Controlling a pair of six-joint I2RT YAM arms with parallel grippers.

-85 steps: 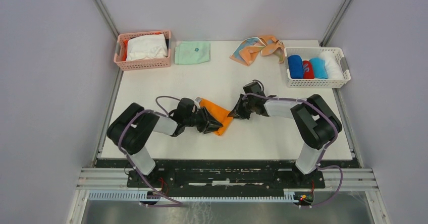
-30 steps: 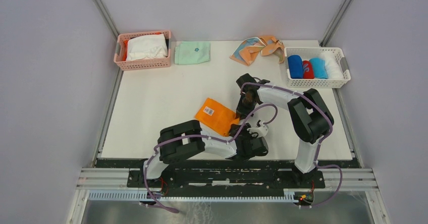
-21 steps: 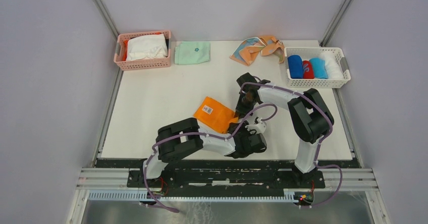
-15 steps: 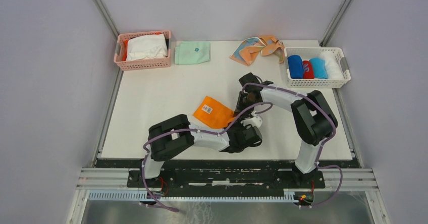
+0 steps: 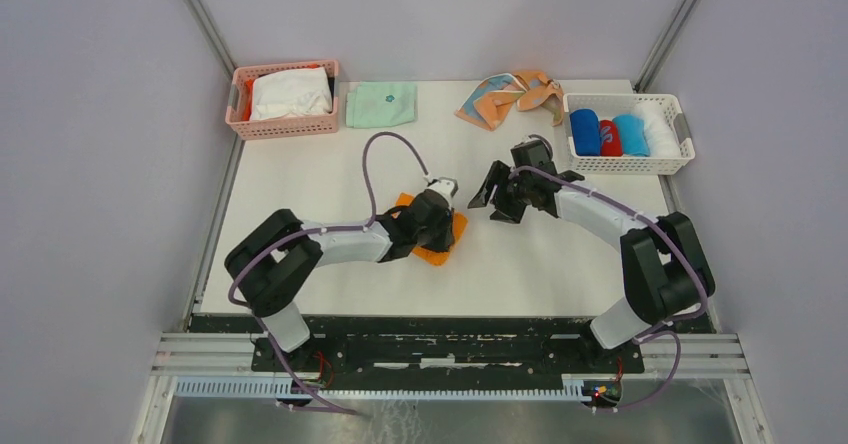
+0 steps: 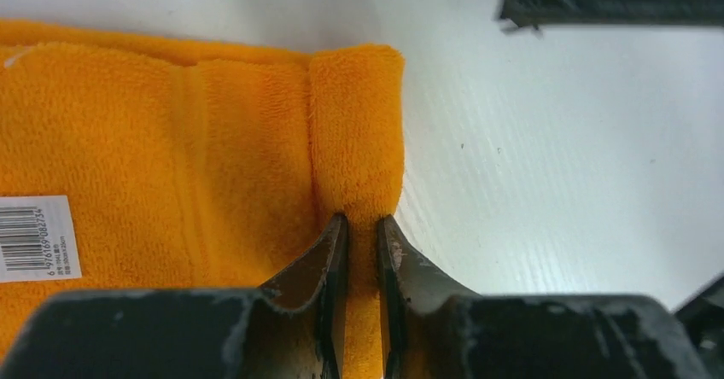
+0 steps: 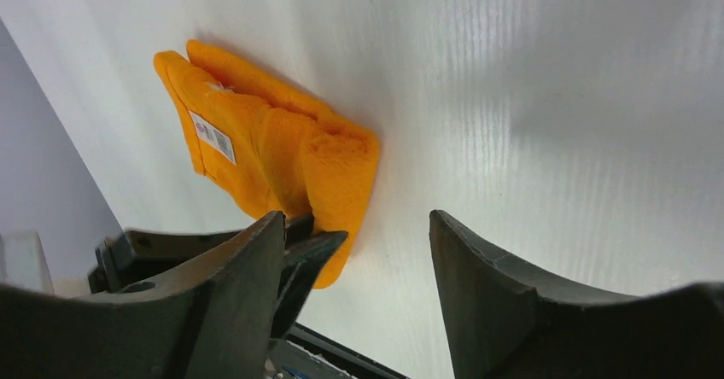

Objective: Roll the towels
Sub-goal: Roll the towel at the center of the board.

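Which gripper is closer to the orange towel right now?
Left. The left gripper pinches the rolled edge of the orange towel; the right gripper hangs open beside it, not touching.

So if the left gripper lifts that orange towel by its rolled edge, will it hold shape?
Probably floppy: the orange towel is soft terry lying in loose folds. The rolled edge would likely sag and unwind, since the left gripper pinches only one end. Its nap should resist slipping.

White barcode label (image 6: 38, 238) on orange towel (image 6: 213, 157), digits 6 976169 082734, smaller print unreadable
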